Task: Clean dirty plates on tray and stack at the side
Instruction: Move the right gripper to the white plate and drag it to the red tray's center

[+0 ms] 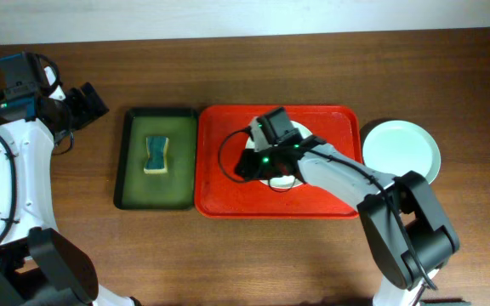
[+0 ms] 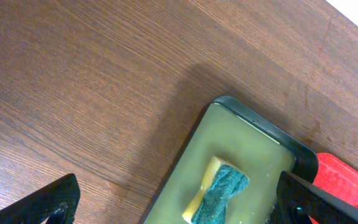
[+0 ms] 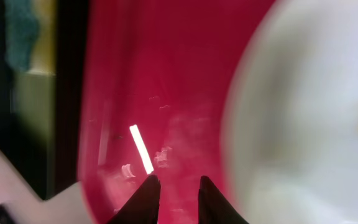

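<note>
The red tray point(image 1: 228, 191) lies mid-table. On it sits a white plate point(image 1: 286, 180), mostly hidden under my right arm. In the right wrist view that plate point(image 3: 303, 112) is a blur on the right, with a yellow smear at the frame's edge. My right gripper point(image 1: 249, 161) point(image 3: 177, 180) is low over the bare tray floor point(image 3: 166, 93), just left of the plate's rim, jaws narrowly apart with only red showing between them. A pale plate point(image 1: 400, 149) rests on the table to the right of the tray. My left gripper point(image 1: 88, 100) point(image 2: 178, 180) hangs wide open at the far left, holding nothing.
A dark green tray point(image 1: 134, 183) point(image 2: 253, 149) lies against the red tray's left side. It holds a yellow sponge with a teal scrub face point(image 1: 156, 155) point(image 2: 219, 193). Bare wooden table surrounds both trays.
</note>
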`<state>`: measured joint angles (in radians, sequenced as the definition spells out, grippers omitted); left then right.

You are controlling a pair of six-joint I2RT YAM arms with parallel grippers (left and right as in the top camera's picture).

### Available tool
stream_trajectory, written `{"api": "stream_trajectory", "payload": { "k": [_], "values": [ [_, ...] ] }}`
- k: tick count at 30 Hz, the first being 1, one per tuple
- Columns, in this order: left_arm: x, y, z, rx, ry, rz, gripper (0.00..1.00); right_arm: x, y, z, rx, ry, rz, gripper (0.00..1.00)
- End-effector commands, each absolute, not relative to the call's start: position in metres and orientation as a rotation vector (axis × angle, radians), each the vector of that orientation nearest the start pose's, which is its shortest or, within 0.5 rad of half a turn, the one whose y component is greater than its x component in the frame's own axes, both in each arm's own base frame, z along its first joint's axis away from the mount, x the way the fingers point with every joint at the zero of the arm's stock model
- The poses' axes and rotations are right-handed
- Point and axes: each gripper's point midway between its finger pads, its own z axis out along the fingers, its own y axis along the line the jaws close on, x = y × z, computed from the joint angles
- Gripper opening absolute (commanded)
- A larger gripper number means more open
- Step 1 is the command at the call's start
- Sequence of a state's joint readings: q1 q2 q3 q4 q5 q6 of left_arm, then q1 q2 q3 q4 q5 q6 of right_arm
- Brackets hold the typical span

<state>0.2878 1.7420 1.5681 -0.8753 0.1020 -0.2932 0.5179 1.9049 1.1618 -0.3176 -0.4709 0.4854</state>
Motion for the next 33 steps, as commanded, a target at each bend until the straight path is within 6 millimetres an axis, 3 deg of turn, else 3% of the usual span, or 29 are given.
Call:
{"api": "stream_trajectory", "payload": {
  "k": [1, 3, 5, 6, 9, 11, 13, 16, 21, 22, 24, 26, 28, 30, 31, 32, 33],
  "values": [
    [0.426, 0.109, 0.181, -0.728, 2.508, -0.149, 0.99, 0.349, 0.299, 0.091, -0.221, 2.733, 0.973, 0.31],
    [0.426, 0.109, 0.181, -0.728, 2.508, -0.149, 1.0, 0.367, 0.271, 0.125, -0.207, 2.699, 0.798, 0.38],
    [0.426, 0.108, 0.181, -0.728, 2.508, -0.149, 0.99, 0.384, 0.229, 0.135, -0.198, 2.687, 0.572, 0.41],
    [0.426, 0.108, 0.181, -0.728, 2.508, -0.149, 0.99, 0.391, 0.209, 0.132, -0.175, 2.692, 0.473, 0.41],
    [0.426, 0.109, 0.181, -0.728, 2.508, -0.149, 1.0, 0.401, 0.116, 0.116, -0.032, 2.75, 0.076, 0.4],
    [0.426, 0.108, 0.181, -0.728, 2.508, -0.149, 0.99, 0.391, 0.089, 0.097, 0.022, 2.814, 0.03, 0.39],
    [0.426, 0.108, 0.181, -0.728, 2.508, -0.149, 0.99, 0.39, 0.079, 0.076, -0.006, 2.831, 0.004, 0.32],
    [0.426, 0.108, 0.181, -0.728, 2.508, -0.149, 0.99, 0.395, 0.078, 0.045, 0.001, 2.831, 0.004, 0.32],
    [0.426, 0.108, 0.181, -0.728, 2.508, -0.149, 0.99, 0.391, 0.078, 0.012, -0.002, 2.899, -0.006, 0.32],
    [0.426, 0.108, 0.181, -0.728, 2.508, -0.149, 0.99, 0.391, 0.078, 0.011, -0.002, 2.903, -0.007, 0.22],
    [0.426, 0.109, 0.181, -0.729, 2.508, -0.149, 1.0, 0.388, 0.088, 0.01, -0.008, 2.918, 0.076, 0.17],
    [0.426, 0.108, 0.181, -0.728, 2.508, -0.149, 0.99, 0.382, 0.096, 0.01, -0.016, 2.944, 0.151, 0.04],
    [0.426, 0.108, 0.181, -0.728, 2.508, -0.149, 0.99, 0.369, 0.109, 0.009, -0.002, 2.995, 0.271, 0.04],
    [0.426, 0.108, 0.181, -0.728, 2.508, -0.149, 1.0, 0.344, 0.118, 0.009, 0.248, 3.101, 0.386, 0.05],
    [0.426, 0.108, 0.181, -0.728, 2.508, -0.149, 1.0, 0.334, 0.129, 0.012, 0.31, 3.137, 0.49, 0.09],
    [0.426, 0.108, 0.181, -0.728, 2.508, -0.149, 0.99, 0.327, 0.147, 0.02, 0.309, 3.151, 0.674, 0.31],
    [0.426, 0.108, 0.181, -0.728, 2.508, -0.149, 0.99, 0.327, 0.148, 0.021, 0.31, 3.151, 0.682, 0.45]
  ]
}}
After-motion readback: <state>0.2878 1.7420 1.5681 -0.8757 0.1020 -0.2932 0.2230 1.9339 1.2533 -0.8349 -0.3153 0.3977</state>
